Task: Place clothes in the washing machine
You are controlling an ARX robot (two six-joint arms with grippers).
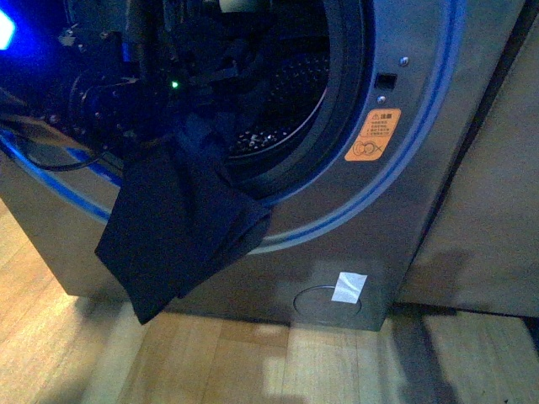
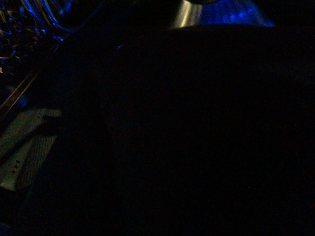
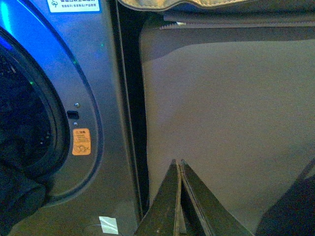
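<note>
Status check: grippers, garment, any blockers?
Right gripper shut, empty, beside the washing machine. Left arm inside the drum, gripper state unreadable, wrist view dark. Clothes part in, most hanging over the rim. No obstruction seen.

Dark, tapered right end effector (image 3: 178, 163) (olive-tinged fingers (image 3: 165, 209)).

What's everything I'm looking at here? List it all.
washing machine: one, grey, fills the front view
drum: one, perforated steel, inside its round opening
garment: one, dark navy, partly in the drum, rest hanging over the rim
sticker: one, orange, right of the opening
label: one, blue-white, top of machine front
white patch: one, low on machine front
panel: one, beige, right of the machine
floor: light wood, below
left arm: one, dark, reaching into the opening; wrist view dark
right gripper: one, dark, shut, empty, facing the panel
</note>
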